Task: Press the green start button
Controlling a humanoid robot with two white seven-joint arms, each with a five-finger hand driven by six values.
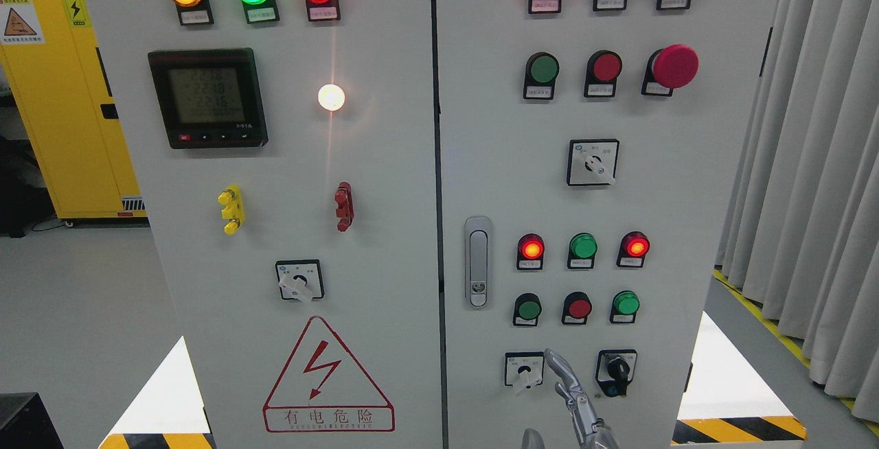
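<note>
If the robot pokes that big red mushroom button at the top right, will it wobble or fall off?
Probably neither. The big red mushroom button sits in a dark collar fixed to the cabinet door, so it should only travel straight in. Its wide, domed, smooth-looking cap may let a thin finger slide off-centre. It stands further out than the flat buttons, so it is easily bumped.

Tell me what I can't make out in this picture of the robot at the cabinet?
- Head view: the right hand is cut off by the bottom edge; only a raised finger and the tip of a second digit show.
- Small labels under the buttons: print too small to read.
- Meter screen: digits too dim and blurred.
- Left arm: out of view.
</note>
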